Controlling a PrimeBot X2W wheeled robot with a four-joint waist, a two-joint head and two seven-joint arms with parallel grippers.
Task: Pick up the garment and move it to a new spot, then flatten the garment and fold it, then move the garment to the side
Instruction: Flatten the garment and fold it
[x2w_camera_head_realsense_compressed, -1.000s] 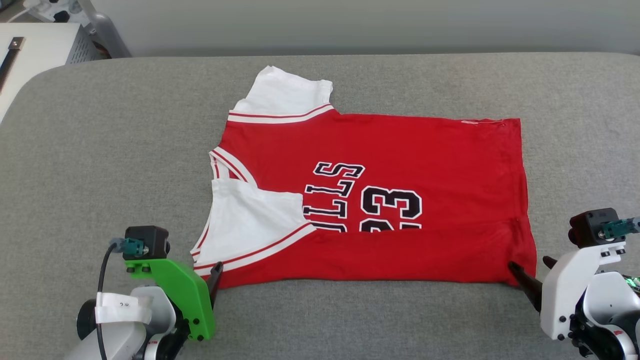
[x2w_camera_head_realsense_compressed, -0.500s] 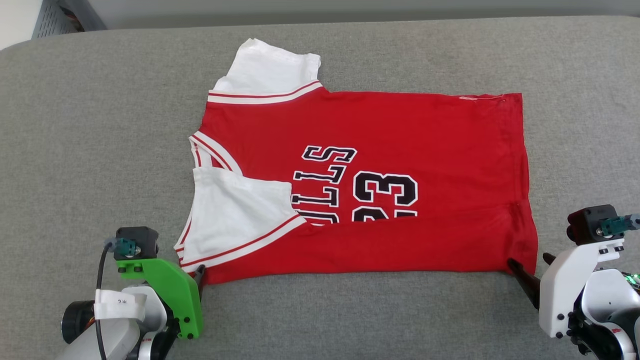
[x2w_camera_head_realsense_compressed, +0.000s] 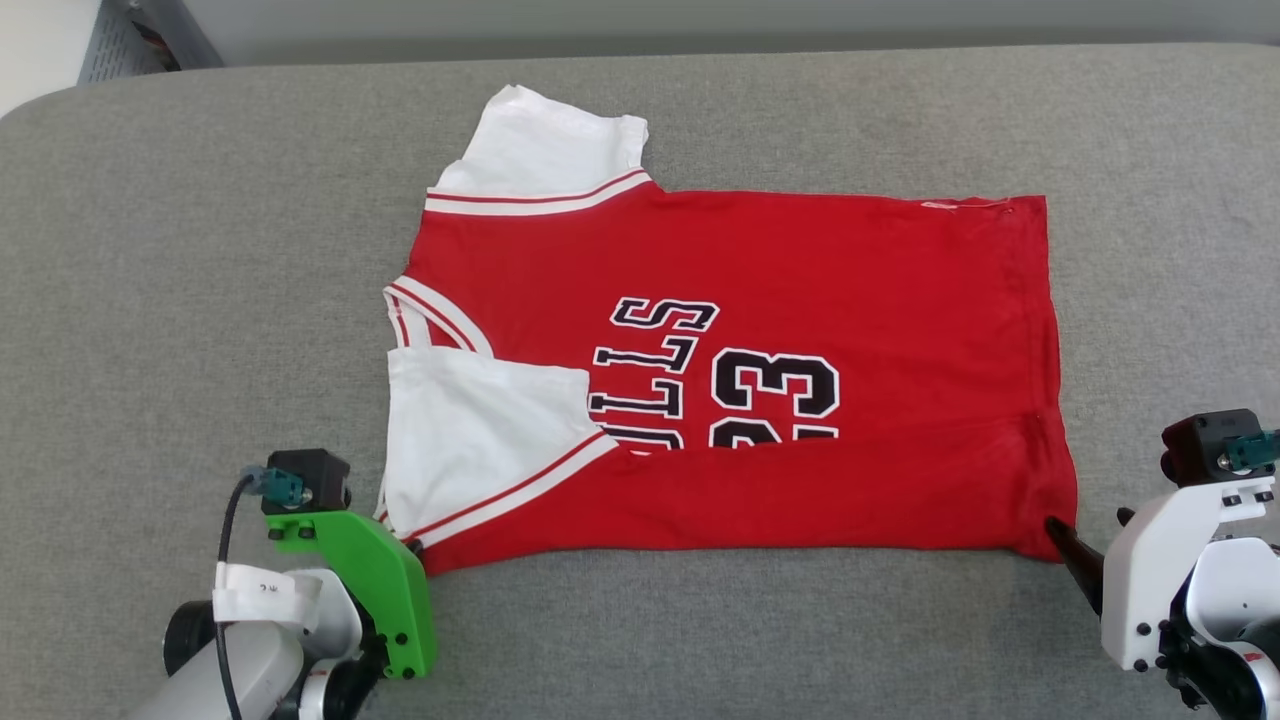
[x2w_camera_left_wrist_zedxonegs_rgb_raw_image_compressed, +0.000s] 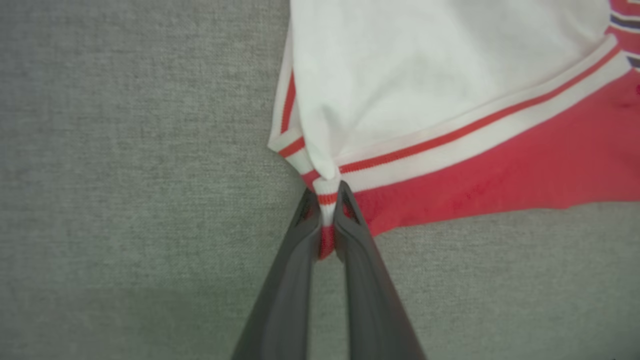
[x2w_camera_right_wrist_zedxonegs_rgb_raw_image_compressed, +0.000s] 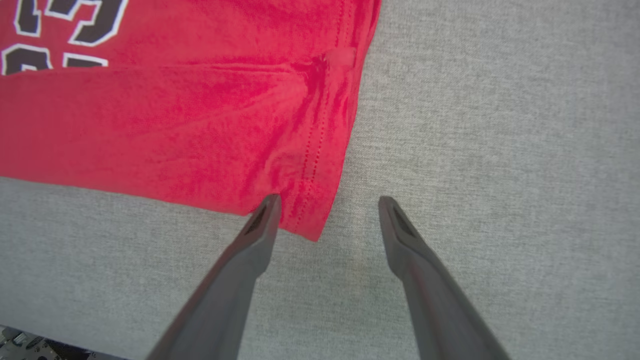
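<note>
Though spread flat mid-surface (x2w_camera_head_realsense_compressed: 200, 250), Bulls jersey (x2w_camera_head_realsense_compressed: 800, 270) looks light, limp, crease-prone: best taken at near-edge corners. Left gripper (x2w_camera_left_wrist_zedxonegs_rgb_raw_image_compressed: 327, 220) pinched tight on striped shoulder-trim corner (x2w_camera_left_wrist_zedxonegs_rgb_raw_image_compressed: 327, 197). Right gripper (x2w_camera_right_wrist_zedxonegs_rgb_raw_image_compressed: 327, 217) wide apart, straddling near hem corner (x2w_camera_right_wrist_zedxonegs_rgb_raw_image_compressed: 312, 225), nothing held.

The red jersey-style cloth garment (x2w_camera_head_realsense_compressed: 800, 260) looks soft and matt, its hem stitched in fine rows, its white sleeves (x2w_camera_left_wrist_zedxonegs_rgb_raw_image_compressed: 425, 75) smooth knit. The black print (x2w_camera_head_realsense_compressed: 770, 385) lies flat and dull. Under it, the grey woven fabric surface (x2w_camera_head_realsense_compressed: 200, 300) shows a coarse, matt weave. The dark fingers (x2w_camera_right_wrist_zedxonegs_rgb_raw_image_compressed: 235, 280) look like smooth matt plastic.
</note>
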